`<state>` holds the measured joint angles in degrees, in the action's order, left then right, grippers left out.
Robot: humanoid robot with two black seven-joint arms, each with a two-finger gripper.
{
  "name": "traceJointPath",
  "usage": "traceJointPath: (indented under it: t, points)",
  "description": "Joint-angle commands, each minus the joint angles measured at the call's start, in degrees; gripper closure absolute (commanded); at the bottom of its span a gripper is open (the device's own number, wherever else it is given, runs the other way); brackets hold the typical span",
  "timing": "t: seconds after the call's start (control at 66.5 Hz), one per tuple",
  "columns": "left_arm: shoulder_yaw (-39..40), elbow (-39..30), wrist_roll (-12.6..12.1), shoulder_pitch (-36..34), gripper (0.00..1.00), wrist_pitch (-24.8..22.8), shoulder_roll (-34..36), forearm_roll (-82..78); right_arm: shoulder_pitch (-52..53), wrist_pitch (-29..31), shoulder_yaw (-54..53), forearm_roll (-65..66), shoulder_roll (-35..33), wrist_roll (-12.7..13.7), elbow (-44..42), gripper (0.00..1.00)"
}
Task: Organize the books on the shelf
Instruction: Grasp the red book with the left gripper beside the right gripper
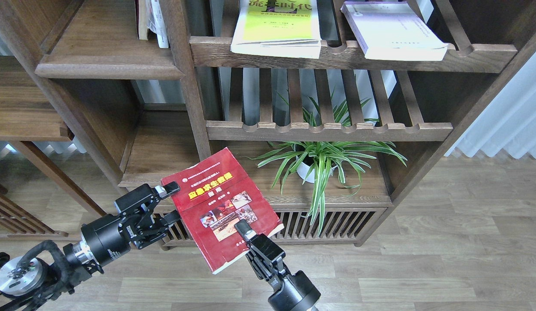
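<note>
A red book [216, 205] with a yellow title and small photos hangs tilted in the air in front of the low cabinet. My right gripper [243, 229] is shut on its lower right edge. My left gripper [172, 203] stands open at the book's left edge, one finger at the cover's top left corner and the other by the edge lower down. The yellow-green book [276, 26] and the lavender-white book [393, 30] lie on the upper slatted rack. The shelf [104, 52], a flat dark-brown board, is at the upper left.
A few upright books [151, 21] stand at the shelf's back right. A second slatted rack [328, 127] runs under the upper one. A potted spider plant [320, 160] stands on the low cabinet [337, 224], right of the red book. A pale curtain [505, 121] hangs at the right.
</note>
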<state>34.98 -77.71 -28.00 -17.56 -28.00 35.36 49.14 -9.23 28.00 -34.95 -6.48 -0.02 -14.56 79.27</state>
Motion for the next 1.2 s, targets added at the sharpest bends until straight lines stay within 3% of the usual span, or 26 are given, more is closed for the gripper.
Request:
traceJointPath:
  t: [0.0, 0.571, 0.646, 0.661, 0.691, 0.782, 0.797, 0.902, 1.188]
  points:
    - [-1.8, -0.4, 0.0, 0.0, 0.01, 0.0, -0.4, 0.0, 0.6, 0.0, 0.0, 0.0, 0.0, 0.0, 0.0, 0.97]
    - [-3.3, -0.4, 0.0, -2.7, 0.13, 0.0, -2.4, -1.4, 0.6, 0.0, 0.9, 0.2, 0.0, 0.1, -0.3, 0.97]
    - [-3.2, -0.2, 0.0, -2.4, 0.24, 0.0, -2.4, -1.6, 0.5, 0.0, 1.0, 0.2, 0.0, 0.1, -0.3, 0.97]
    - [-3.1, 0.1, 0.0, -2.1, 0.34, 0.0, -2.4, -1.7, 0.4, 0.0, 1.0, 0.2, 0.0, 0.1, -0.3, 0.97]
    - [-3.2, 0.1, 0.0, -2.1, 0.36, 0.0, -2.4, -1.7, 0.3, 0.0, 1.0, 0.2, 0.0, 0.1, -0.3, 0.97]
    - [-3.5, 0.1, 0.0, -1.9, 0.56, 0.0, -2.4, -1.7, 0.3, 0.0, 1.1, 0.2, 0.0, 0.1, -0.3, 0.97]
    - [-3.5, 0.2, 0.0, -1.6, 0.63, 0.0, -2.4, -1.7, 0.3, 0.0, 1.1, 0.2, 0.0, 0.1, -0.3, 0.97]
    - [-3.6, 0.2, 0.0, -0.2, 0.94, 0.0, -2.4, -1.7, 0.3, 0.0, 1.1, 0.3, 0.0, 0.1, -0.3, 0.97]
    - [-4.0, 0.2, 0.0, -0.2, 0.98, 0.0, -2.3, -1.8, -0.2, 0.0, 1.1, 0.4, 0.0, 0.2, -0.3, 0.96]
